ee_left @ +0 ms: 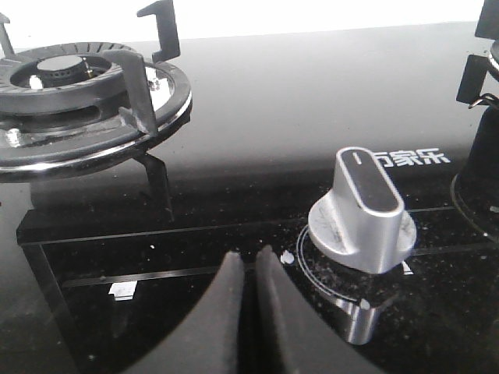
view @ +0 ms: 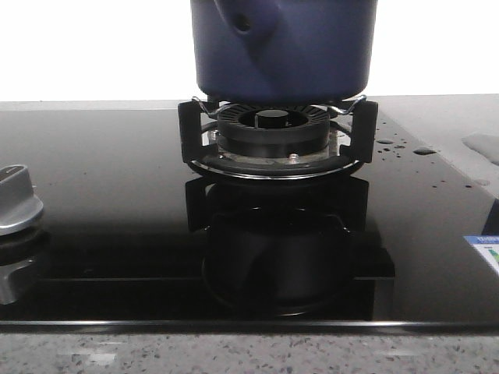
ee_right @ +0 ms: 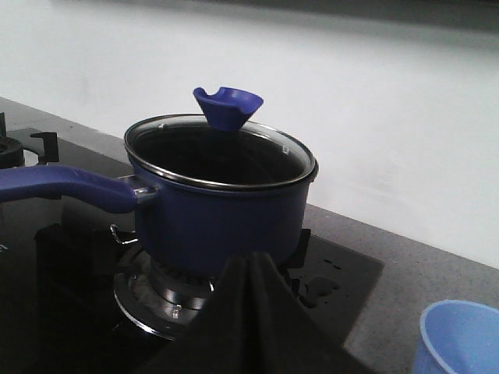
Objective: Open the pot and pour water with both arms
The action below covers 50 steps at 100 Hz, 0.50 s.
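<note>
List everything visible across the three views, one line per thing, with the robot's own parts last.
Dark navy-blue round pot: one, on the pronged support over the right-hand burner, long blue handle sticking out sideways.
Glass lid with blue knob: one, closed on the pot.
Black ring-shaped burner: two; one under the pot, one bare in the left wrist view.
Silver control knob: one, on the black glass hob between the burners.
Black glass hob: one, set in a grey speckled counter.
Water droplets: several, on the hob right of the pot.
Light blue cup: one, on the counter right of the hob.
Left gripper: black, shut, empty.
Right gripper: black, shut, empty.
</note>
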### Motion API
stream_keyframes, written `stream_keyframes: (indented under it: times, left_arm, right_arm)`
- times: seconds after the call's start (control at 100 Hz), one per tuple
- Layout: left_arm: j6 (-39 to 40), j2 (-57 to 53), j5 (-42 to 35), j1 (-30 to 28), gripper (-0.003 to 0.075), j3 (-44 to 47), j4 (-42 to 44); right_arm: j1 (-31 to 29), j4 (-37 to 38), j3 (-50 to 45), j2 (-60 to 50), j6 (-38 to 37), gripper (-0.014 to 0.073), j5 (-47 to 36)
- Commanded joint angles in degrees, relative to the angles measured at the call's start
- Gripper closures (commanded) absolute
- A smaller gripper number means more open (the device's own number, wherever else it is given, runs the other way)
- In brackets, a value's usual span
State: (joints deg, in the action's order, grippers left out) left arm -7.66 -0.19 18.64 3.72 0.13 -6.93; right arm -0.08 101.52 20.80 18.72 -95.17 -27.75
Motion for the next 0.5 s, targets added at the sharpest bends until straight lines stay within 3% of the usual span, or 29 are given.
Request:
stream_keyframes:
  times: [0.0, 0.36, 0.45, 0.49]
  left_arm:
    - [0.5, -1.8, -2.5, -0.2, 0.0741, 2.5, -0.1]
    - [0.5, -1.8, -2.5, -0.2, 0.0741, 2.5, -0.1]
    - [0.5, -1.8, -2.5, -0.2, 0.0741, 2.5, -0.1]
    - [0.5, -1.8, -2.5, -0.2, 0.0741, 2.5, -0.1]
  right_arm:
    - [0.1, -1.4, 1.4, 0.3, 0.1, 0.0657, 1.5]
    - [0.1, -0.8, -3.1, 0.3, 0.7, 0.0657, 3.7]
    - [0.1, -6.4, -4.5, 0.3, 2.9, 0.0657, 4.3]
    - [0.1, -13.0, -5.2, 0.3, 10.0, 0.0657, 4.8]
